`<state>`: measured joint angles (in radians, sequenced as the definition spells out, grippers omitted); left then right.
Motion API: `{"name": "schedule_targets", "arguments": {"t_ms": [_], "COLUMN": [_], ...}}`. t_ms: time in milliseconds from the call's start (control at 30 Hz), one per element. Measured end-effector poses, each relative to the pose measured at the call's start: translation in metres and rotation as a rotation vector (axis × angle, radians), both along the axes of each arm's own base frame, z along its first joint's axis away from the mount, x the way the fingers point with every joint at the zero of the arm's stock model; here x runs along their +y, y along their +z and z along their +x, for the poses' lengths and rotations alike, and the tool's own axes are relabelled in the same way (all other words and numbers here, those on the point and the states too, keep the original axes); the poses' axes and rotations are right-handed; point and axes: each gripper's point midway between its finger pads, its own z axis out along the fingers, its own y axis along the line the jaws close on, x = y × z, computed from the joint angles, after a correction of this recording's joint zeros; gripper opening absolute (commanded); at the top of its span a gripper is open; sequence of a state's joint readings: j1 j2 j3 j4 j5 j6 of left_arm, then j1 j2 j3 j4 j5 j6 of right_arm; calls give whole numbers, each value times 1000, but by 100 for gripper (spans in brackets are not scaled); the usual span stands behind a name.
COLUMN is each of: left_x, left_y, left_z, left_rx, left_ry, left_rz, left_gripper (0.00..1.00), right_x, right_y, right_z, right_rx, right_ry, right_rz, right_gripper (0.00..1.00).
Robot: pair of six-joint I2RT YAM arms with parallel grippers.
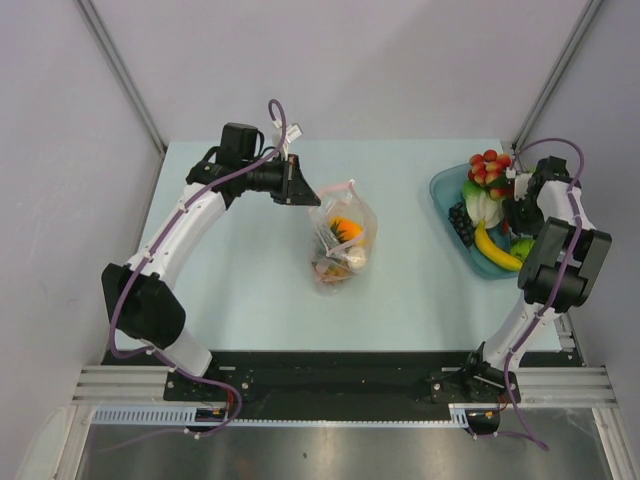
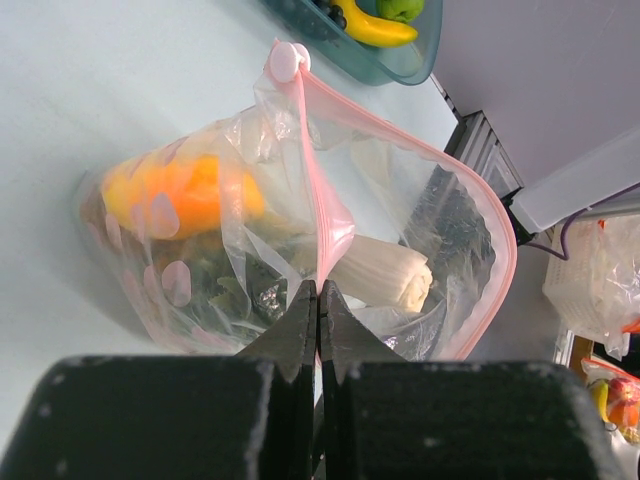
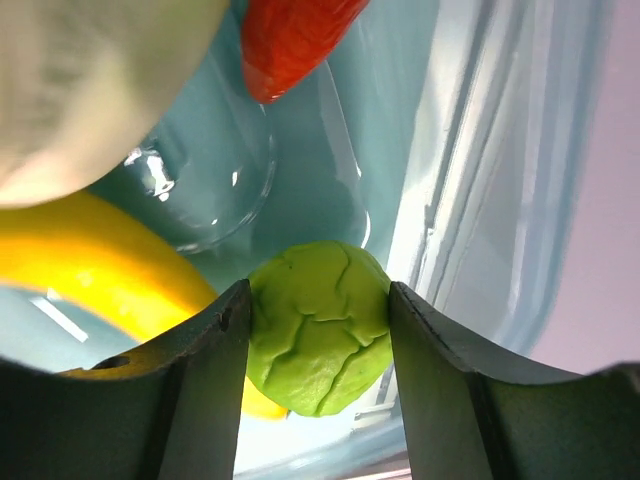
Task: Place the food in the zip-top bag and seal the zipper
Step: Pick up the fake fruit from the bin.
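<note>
Right tool [image 3: 320, 300] clamps green ball [image 3: 318, 345] inside bowl [image 3: 300, 180]: probably light, slippery; hold across middle. Left tool [image 2: 318, 300] pinched on zipper [image 2: 318, 190].

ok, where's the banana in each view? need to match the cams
Top external: banana at the right of the picture, lying in the teal bowl.
Left wrist: banana at the top edge, in the bowl beyond the zip-top bag.
Right wrist: banana at the left of the picture, beside the green ball.
Shared landmark: the teal bowl, in all three views.
</note>
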<state>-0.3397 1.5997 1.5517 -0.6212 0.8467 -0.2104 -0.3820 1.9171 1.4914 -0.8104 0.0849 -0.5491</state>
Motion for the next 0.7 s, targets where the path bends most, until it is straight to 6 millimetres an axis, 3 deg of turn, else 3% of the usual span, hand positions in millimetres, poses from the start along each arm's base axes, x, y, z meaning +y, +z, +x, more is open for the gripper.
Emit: {"name": "schedule_targets", "arguments": {"t_ms": [267,467,567,700], "left_x": [-1,-1,-1,-1], "left_y": [0,1,1,1], "left_z": [0,0,0,0], "left_rx": [-4,-4,-3,-3], "left_ry": [-3,-3,-4,-5], "left_rz": [-4,-5,-6,-5], "left_gripper": [0,0,0,0], "right_x": [14,50,104,232], "right_y": [69,123,169,240], "right_z": [7,15,32,49], "right_rx": [-196,-362,-498,-673], "right_ry": [18,62,151,428], "right_rz": [11,136,241,419], "right_gripper": [34,36,39,39]}}
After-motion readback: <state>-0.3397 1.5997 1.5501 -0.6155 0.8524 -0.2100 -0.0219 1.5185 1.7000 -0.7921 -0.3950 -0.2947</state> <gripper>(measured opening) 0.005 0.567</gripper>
